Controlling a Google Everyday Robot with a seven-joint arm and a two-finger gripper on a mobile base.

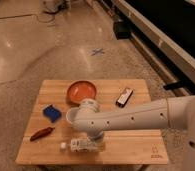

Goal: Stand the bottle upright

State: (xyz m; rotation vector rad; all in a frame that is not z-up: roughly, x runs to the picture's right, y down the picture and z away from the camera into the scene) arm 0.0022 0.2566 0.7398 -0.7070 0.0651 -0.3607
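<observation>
One bottle (80, 145) lies sideways at the table's (136, 145) six o'clock edge (cap toward nine). The gripper (92, 139) hangs just above its three o'clock end, jaws spread and empty, likely poised to clasp it.

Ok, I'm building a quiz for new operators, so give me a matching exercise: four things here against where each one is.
Things: 1 round orange bowl; 2 black rectangular box; 3 small pale plastic bottle; 4 robot's hand.
Places: A lying by the near edge of the wooden table; B by the far edge, left of middle; C right of the bowl; D low over the bottle, under the white arm.
Pairs: 1-B, 2-C, 3-A, 4-D.
</observation>
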